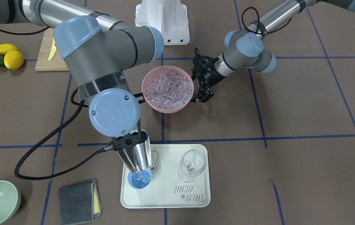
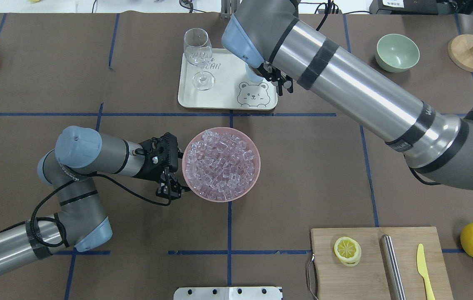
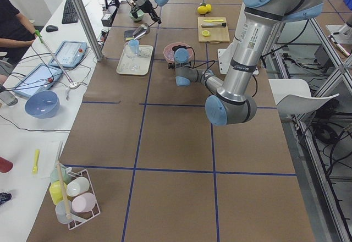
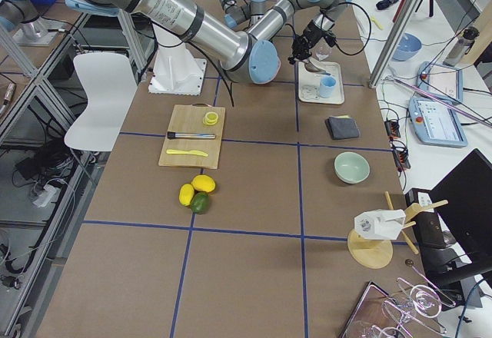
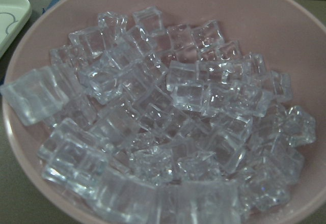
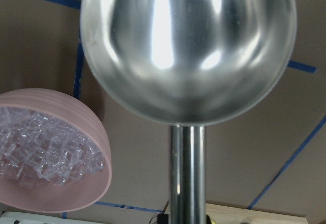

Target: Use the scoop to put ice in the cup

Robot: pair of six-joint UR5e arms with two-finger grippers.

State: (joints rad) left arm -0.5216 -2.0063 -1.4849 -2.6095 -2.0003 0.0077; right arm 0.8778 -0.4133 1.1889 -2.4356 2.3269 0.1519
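Over the table, with the clock read from the overhead camera and 12 pointing away from the robot, the right arm [image 1: 102, 50] stretches toward 10 o'clock and ends above the tray [image 1: 165, 162]. The left arm [image 2: 74, 166] bends in low from 8 o'clock toward the pink bowl [image 1: 165, 109], which sits mid-table at 6 o'clock from the tray.

That bowl is heaped with ice [image 1: 169, 87]. The scoop [image 1: 137, 157] hangs steeply tilted, handle up and mouth down, with its lip just over the cup [image 1: 133, 184]. Whether the lip touches the rim cannot be told. A wine glass [image 1: 191, 165] stands upright on the tray at 9 o'clock from the cup, apart from it.

The right gripper [image 1: 129, 141] is clamped tight on the scoop's thin handle, jaws drawn in to the rod's width. The wrist camera shows the handle running straight back into the black fingers, with the trough's shiny back above.

The left gripper [image 2: 169, 192] sits at 8 o'clock on the pink bowl's rim, its tips right against the edge. It does not pinch the rim but only rests beside it, and the jaws stand wide open.

The cup stands on the tray at its 3 o'clock edge, with several cubes lying in it.
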